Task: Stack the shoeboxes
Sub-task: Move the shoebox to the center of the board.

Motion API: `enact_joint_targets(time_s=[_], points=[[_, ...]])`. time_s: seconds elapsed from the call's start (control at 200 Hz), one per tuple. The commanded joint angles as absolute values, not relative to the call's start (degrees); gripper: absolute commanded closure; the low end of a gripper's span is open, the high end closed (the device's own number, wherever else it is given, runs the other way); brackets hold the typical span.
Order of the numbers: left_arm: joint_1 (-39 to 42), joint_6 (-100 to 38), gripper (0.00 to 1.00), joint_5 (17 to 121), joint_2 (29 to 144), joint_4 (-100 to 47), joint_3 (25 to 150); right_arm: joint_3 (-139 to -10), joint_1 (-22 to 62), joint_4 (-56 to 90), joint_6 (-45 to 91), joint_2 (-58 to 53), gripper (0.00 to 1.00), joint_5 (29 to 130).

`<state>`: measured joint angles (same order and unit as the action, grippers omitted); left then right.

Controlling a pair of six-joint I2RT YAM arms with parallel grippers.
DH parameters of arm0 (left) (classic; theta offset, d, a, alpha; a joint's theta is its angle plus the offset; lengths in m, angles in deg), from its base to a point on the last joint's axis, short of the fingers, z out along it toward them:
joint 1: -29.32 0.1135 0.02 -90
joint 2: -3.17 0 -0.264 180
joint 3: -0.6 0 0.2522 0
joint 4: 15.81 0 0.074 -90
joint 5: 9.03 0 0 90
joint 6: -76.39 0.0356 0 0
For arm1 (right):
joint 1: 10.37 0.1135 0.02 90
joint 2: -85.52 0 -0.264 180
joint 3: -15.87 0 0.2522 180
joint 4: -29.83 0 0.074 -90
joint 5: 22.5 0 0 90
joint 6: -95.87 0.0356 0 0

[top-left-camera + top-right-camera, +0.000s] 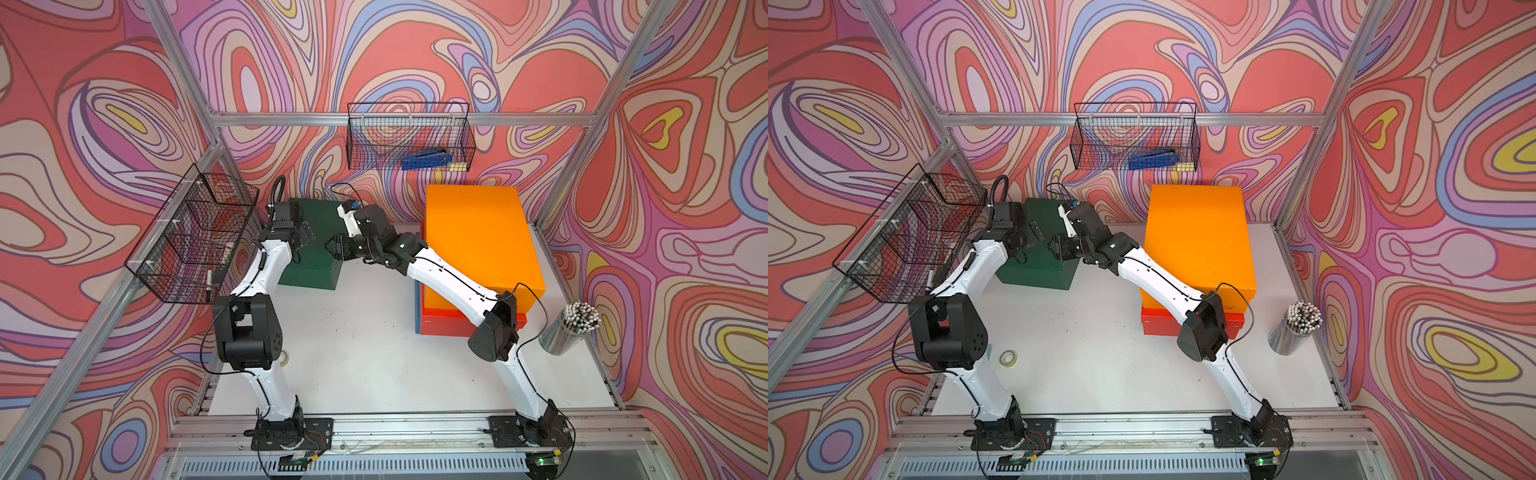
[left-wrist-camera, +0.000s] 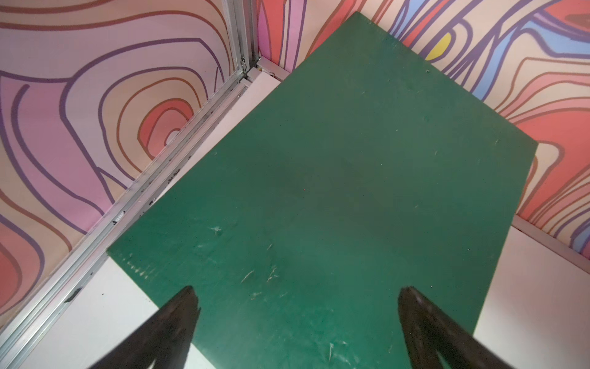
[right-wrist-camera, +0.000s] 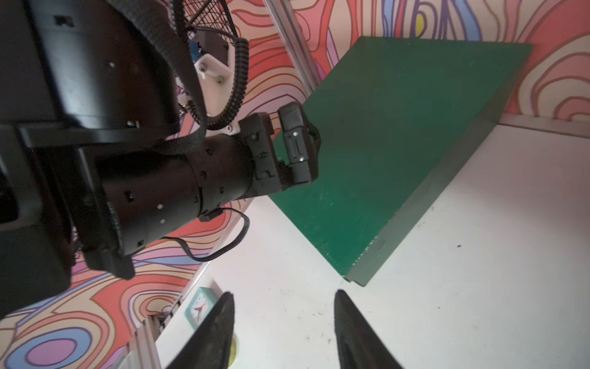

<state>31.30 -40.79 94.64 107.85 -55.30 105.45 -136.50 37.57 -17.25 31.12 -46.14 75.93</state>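
Top views: the dark green lidded cardboard shoebox (image 1: pixel 316 266) (image 1: pixel 1038 272) is lying flat in the back left corner of the white tabletop (image 1: pixel 353 353) (image 1: pixel 1092 353), its far end close to the patterned back wall (image 1: pixel 299 166). Well apart to the right, the orange shoebox (image 1: pixel 478 241) (image 1: pixel 1200 237) is sitting on the red shoebox (image 1: pixel 440 322) (image 1: pixel 1158 322), with a sliver of the blue shoebox (image 1: pixel 417 307) showing underneath. Bare table is lying open between the green box and this stack. The left gripper (image 1: pixel 305 241) (image 1: pixel 1027 245) is hanging over the left part of the green lid, and the right gripper (image 1: pixel 334 249) (image 1: pixel 1057 249) is hovering by the lid's right edge.

Left wrist view: the left gripper (image 2: pixel 297 288) is standing with its jaws spread wide over the green box (image 2: pixel 335 159), nothing between them. They are not touching the lid. A narrow strip of table is separating the box from the aluminium frame rail (image 2: pixel 127 204).

Right wrist view: the right gripper (image 3: pixel 284 293) is holding its jaws partly apart and empty above bare table (image 3: pixel 463 255), just beside a front corner of the green box (image 3: pixel 399 143).
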Motion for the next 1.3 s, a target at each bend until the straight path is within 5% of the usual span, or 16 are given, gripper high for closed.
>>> enact_joint_targets(time_s=[0.0, 0.516, 0.992, 1.297], points=[[31.9, -38.9, 0.00, 97.1, 106.9, -56.0, 105.8, -137.2, 38.4, -20.4, 25.8, -44.2, 0.48, 69.9], [34.8, -38.7, 0.00, 95.4, 103.0, -57.9, 105.0, -132.4, 51.0, -22.5, 17.9, -36.6, 0.49, 56.3], [37.0, -38.6, 0.00, 92.0, 108.8, -59.5, 110.7, -124.3, 55.5, -22.0, 21.6, -45.5, 0.96, 53.7], [37.2, -37.7, 0.00, 91.8, 112.2, -60.3, 113.7, -122.3, 53.9, -20.9, 23.1, -51.7, 1.00, 50.8]])
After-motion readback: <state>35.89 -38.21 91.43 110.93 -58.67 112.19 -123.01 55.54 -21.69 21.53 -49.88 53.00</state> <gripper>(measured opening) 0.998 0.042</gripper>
